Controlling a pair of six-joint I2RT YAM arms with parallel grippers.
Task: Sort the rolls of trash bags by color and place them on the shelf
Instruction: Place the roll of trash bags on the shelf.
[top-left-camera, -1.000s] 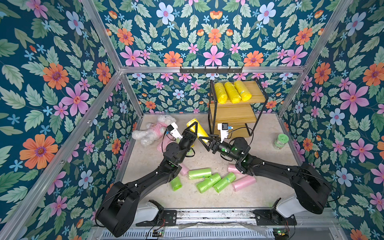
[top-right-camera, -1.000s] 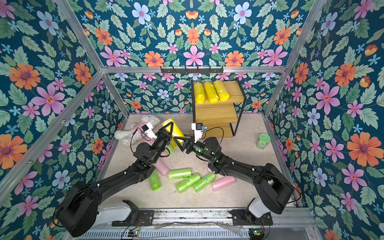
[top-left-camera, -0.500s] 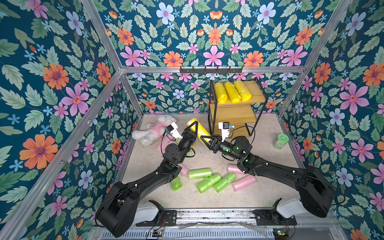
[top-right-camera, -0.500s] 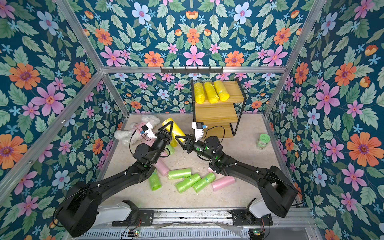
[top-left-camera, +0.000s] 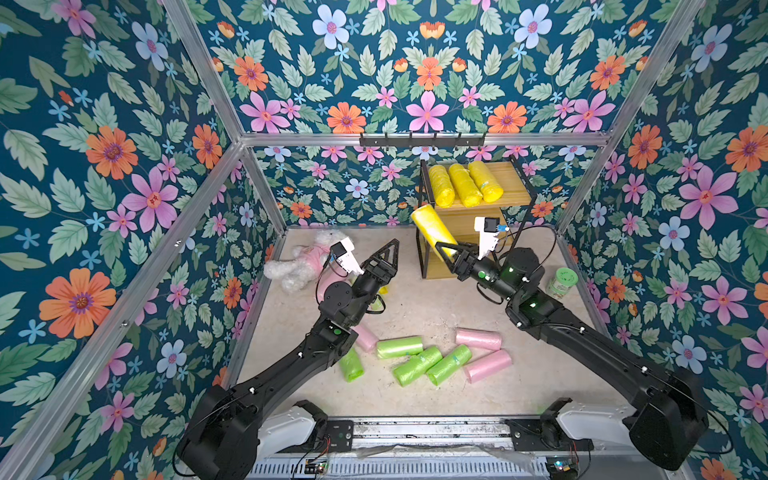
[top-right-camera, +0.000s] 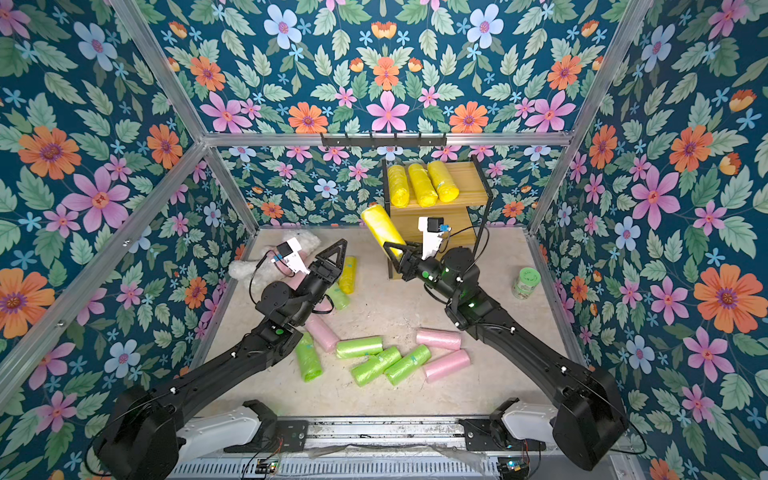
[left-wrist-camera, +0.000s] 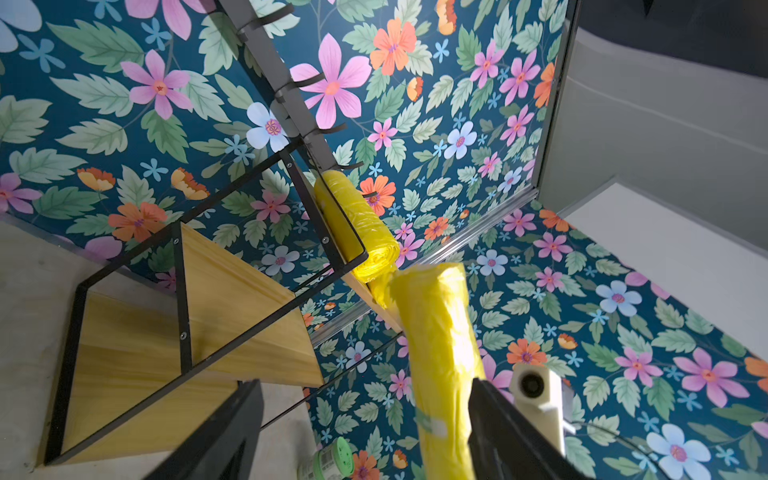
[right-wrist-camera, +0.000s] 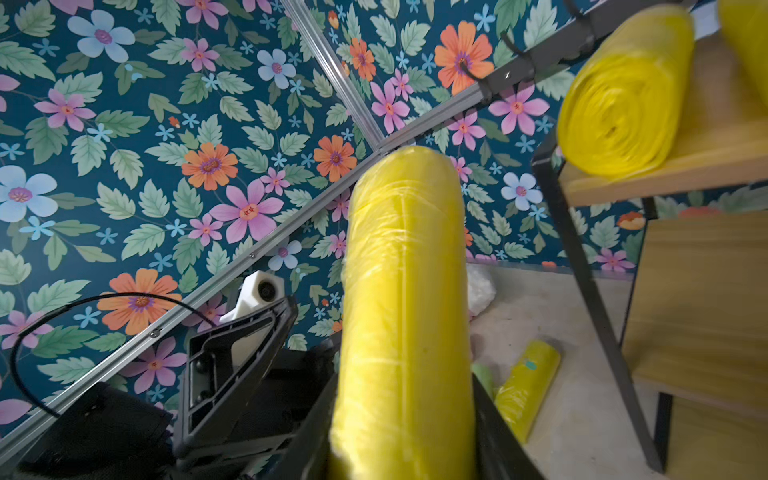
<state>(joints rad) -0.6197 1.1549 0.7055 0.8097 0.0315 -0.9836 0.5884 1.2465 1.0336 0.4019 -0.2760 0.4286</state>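
You had three rolls (top-left-camera: 465, 185) side by side atop the shelf (top-left-camera: 515, 196), a fourth roll (top-left-camera: 432, 226) aloft before its left post, a toy (top-left-camera: 299, 266) to its left, a jar (top-left-camera: 562, 282) to its right, loose rolls (top-left-camera: 399, 347) on the floor (top-left-camera: 415, 307) in front.

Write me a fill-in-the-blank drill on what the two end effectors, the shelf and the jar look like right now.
1. The roll clamped in the right end effector is ___ in color.
2. On the top tier of the shelf lie yellow rolls, numbering ___.
3. The left end effector stands open and holds ___.
4. The jar near the right wall has a lid colored ___.

Missing words: yellow; three; nothing; green.
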